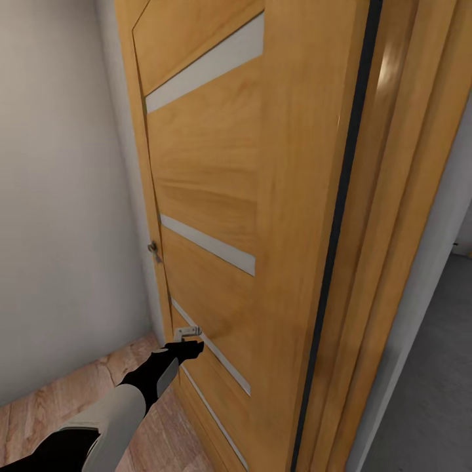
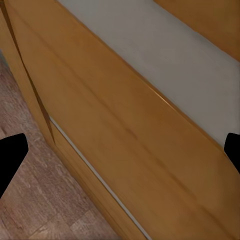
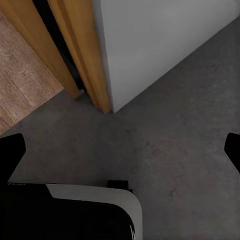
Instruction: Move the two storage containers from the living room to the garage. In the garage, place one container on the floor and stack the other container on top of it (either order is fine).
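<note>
Where the left hand (image 1: 190,349) nears the door (image 1: 216,196), handle half-hidden.

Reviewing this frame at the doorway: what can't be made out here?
- Head view: the left gripper is dark and small against the wooden door; open or shut is unclear there.
- Left wrist view: its fingertips are cut by the picture's edges.
- Head view: the door frame hides most of the grey concrete floor.

dark grey concrete floor (image 3: 190,135) lies beyond the doorway.
</note>
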Tool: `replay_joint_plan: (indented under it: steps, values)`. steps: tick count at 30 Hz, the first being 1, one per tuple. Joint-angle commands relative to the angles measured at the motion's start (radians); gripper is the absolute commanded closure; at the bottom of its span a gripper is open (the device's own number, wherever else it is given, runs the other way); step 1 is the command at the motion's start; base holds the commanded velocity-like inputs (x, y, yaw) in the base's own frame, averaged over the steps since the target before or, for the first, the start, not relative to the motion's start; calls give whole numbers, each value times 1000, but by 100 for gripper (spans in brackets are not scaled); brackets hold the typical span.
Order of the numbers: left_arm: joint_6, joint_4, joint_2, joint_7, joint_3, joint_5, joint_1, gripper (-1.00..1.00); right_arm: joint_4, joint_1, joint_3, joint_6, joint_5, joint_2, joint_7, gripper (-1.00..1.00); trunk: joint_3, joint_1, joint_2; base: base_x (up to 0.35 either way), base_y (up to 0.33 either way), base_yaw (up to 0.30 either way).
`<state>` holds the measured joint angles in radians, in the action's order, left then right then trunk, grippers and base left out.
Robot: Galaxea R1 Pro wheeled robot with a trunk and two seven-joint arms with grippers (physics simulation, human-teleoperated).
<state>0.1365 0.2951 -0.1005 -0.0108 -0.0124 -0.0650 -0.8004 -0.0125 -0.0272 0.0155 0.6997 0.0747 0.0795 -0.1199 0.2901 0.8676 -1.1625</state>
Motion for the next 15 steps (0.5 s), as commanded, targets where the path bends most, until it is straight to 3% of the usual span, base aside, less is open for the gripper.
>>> replay_joint_plan:
  steps: [1,15]
  values:
    - [6,4,-73,6,-1,-18,0,-100,-1,0,1,1,8,0,-7,-100,1,0,0,0,0,0]
    - [6,2,-71,6,-1,-18,0,-100,-1,0,2,1,7,0,-7,-100,1,0,0,0,40,12]
